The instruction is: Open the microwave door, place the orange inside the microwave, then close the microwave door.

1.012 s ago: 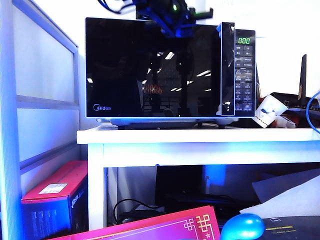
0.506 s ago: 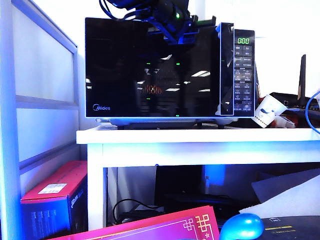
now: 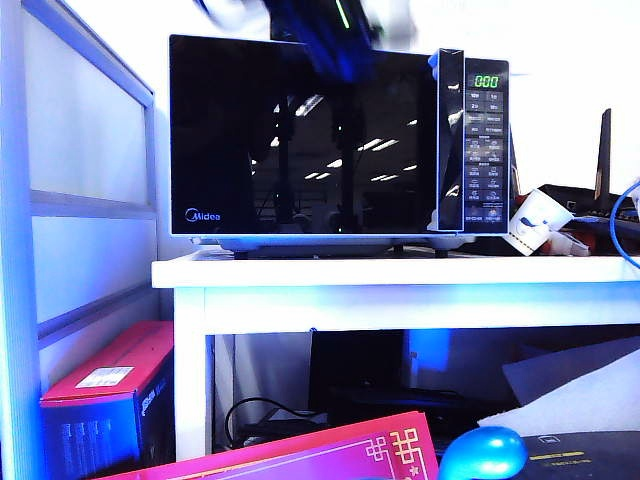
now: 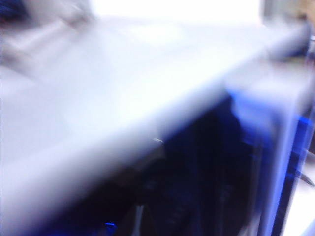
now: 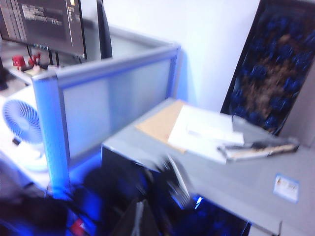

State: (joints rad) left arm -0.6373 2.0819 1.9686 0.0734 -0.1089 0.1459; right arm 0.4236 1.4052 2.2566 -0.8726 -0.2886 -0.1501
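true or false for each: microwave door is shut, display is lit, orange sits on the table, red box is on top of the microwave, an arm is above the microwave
1. The door is shut. True.
2. The display is lit green. True.
3. An orange sits on the table. False: no orange shows anywhere.
4. The red box is on the microwave. False: it sits on the floor beside the table.
5. A blurred arm is above the microwave. True; its pincer cannot be made out.
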